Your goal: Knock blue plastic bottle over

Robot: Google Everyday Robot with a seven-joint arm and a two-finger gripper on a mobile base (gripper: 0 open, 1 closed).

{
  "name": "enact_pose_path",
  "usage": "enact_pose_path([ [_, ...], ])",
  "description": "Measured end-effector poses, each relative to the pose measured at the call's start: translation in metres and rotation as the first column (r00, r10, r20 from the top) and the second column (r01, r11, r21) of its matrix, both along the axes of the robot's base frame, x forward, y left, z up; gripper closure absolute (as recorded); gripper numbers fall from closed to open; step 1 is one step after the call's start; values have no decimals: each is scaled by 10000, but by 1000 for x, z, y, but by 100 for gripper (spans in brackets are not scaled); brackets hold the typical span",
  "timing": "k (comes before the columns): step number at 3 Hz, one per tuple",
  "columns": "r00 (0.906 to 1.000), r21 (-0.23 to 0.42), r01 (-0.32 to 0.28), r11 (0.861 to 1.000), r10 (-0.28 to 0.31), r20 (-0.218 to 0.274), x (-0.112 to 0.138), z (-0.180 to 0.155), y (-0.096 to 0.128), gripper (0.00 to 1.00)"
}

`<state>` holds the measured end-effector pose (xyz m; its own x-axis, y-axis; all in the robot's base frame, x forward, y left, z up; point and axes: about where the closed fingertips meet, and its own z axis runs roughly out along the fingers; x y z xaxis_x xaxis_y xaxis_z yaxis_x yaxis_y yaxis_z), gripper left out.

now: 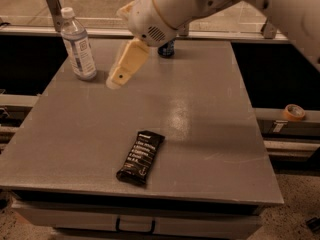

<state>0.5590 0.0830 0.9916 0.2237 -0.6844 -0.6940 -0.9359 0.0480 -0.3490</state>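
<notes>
Now | gripper (pixel 115 80) is hovering beside the blue plastic bottle (pixel 79 46), not touching | bottle is standing upright | grip open

Arm (pixel 170 9) over the claw (pixel 119 79), beside the bottle (pixel 79 46), half-hides the can (pixel 167 49).

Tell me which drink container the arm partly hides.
The dark soda can at the back; the blue plastic bottle stands upright in full view, just left of the gripper.
</notes>
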Motion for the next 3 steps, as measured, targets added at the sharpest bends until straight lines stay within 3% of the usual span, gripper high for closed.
enact_pose_path([
  [1,9999,1159,-117,9932,105,117,41,-11,51,0],
  [2,9998,2295,155,9732,-177,77,83,-23,82,0],
  [3,9986,3304,526,9424,-483,-211,116,-37,109,0],
])
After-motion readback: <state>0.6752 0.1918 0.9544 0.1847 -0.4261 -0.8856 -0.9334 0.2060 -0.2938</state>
